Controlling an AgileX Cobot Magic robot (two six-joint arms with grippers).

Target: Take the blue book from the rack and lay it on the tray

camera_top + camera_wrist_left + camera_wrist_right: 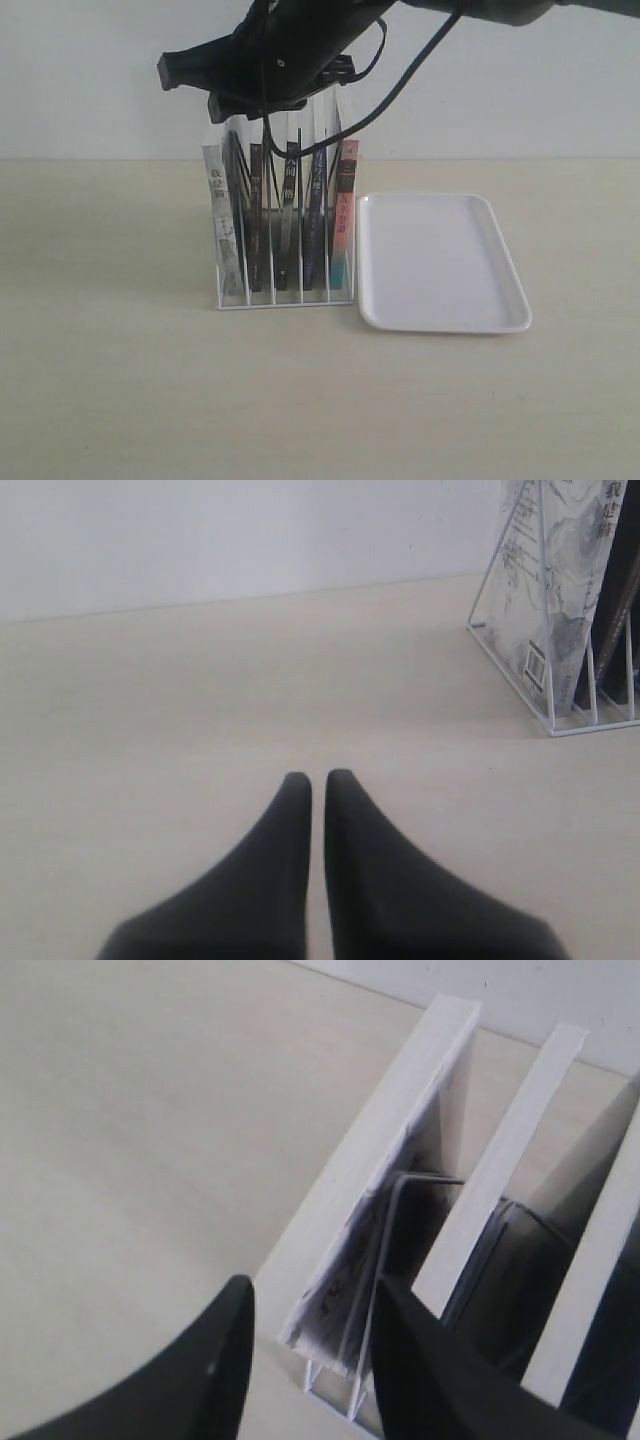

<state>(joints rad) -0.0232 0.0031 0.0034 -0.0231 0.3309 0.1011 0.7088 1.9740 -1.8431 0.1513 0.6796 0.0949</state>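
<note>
The white wire rack [285,298] stands mid-table with several upright books. The blue book [314,205] shows a dark blue spine in the second slot from the right, next to the red-and-teal spine [343,215]. The white tray [440,262] lies flat just right of the rack, with nothing on it. My right gripper [190,88] reaches across over the rack's top left corner. In the right wrist view it [312,1295] is open, its fingers on either side of the white-grey end book [400,1150] as seen from above, not touching it. My left gripper [318,778] is shut, holding nothing, low over the table.
The right arm and its cable [400,85] hang over the rack's top. Black-spined books [285,210] fill the middle slots. In the left wrist view the rack's end [545,650] stands some way off from the left gripper. A white wall lies behind the table.
</note>
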